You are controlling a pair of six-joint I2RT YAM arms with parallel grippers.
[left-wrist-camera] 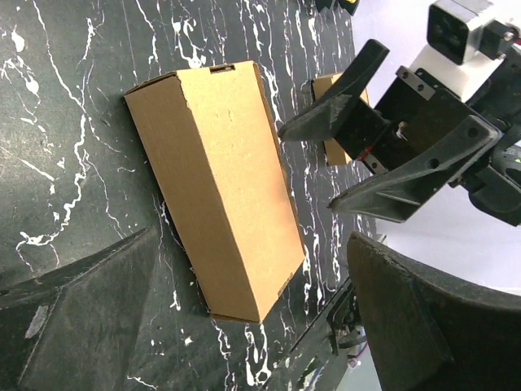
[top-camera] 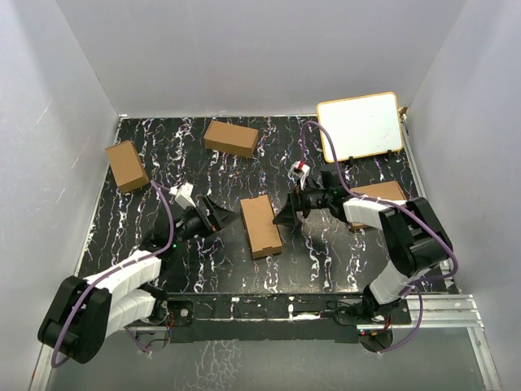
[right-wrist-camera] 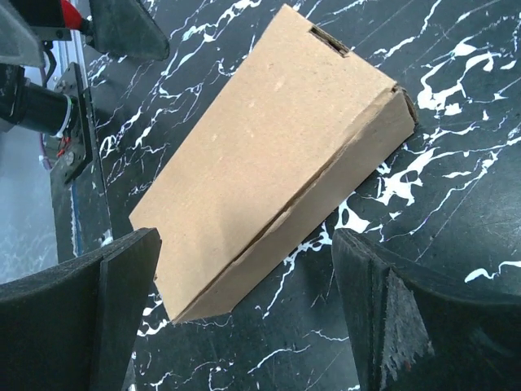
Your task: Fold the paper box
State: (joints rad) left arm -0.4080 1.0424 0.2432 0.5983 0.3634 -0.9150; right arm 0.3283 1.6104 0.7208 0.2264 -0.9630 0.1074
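The paper box (top-camera: 260,226) is a slim closed brown carton lying flat in the middle of the black marbled table. My left gripper (top-camera: 223,213) stands open just to its left, and my right gripper (top-camera: 291,208) stands open just to its right; neither touches it. In the left wrist view the paper box (left-wrist-camera: 216,187) lies beyond my wide-apart fingers (left-wrist-camera: 81,318), with the other gripper (left-wrist-camera: 358,151) open to the right of it. Seen from the right wrist, the paper box (right-wrist-camera: 269,155) lies ahead of the open fingers (right-wrist-camera: 411,318), with nothing between them.
Two shorter brown cartons lie at the far left (top-camera: 127,165) and the back middle (top-camera: 231,138). A white board (top-camera: 360,126) with a yellow rim rests at the back right. A flat brown pile (top-camera: 381,192) lies under my right arm. White walls enclose the table.
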